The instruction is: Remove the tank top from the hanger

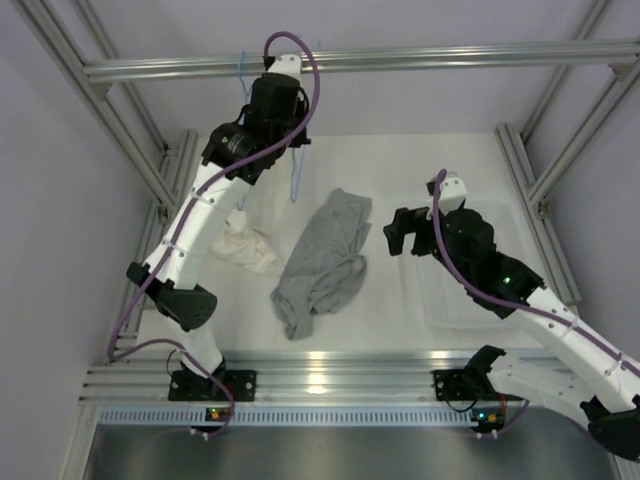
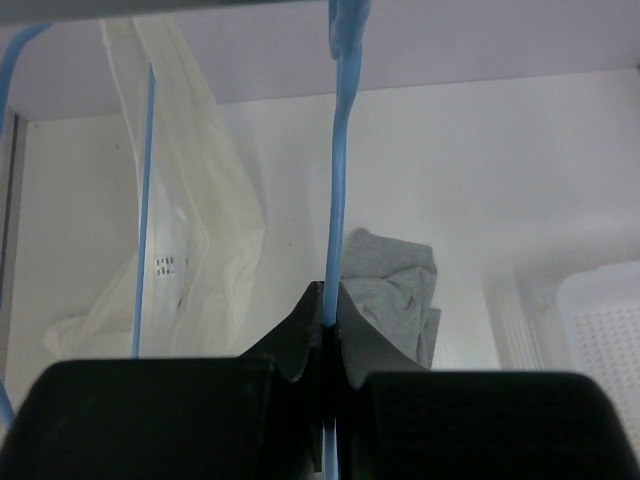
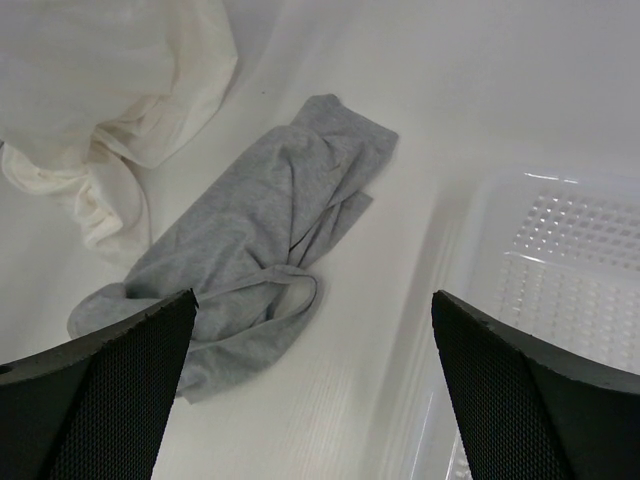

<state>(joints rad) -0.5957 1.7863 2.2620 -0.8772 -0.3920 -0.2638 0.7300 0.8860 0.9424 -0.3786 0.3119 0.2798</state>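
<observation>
Clamped left jaws grip the hanger (image 2: 339, 200); right jaws gape, clear of the tank top (image 1: 325, 255).

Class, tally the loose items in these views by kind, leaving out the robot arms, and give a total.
Garments: 2, the grey tank top and the white garment.
Hangers: 2, the bare hanger and the loaded hanger, both blue.
Trays: 1, the clear tray.
Total: 5.

Bright, even light with soft shadows; a glare spot on the near rail (image 1: 316, 385); wrist views slightly soft.
</observation>
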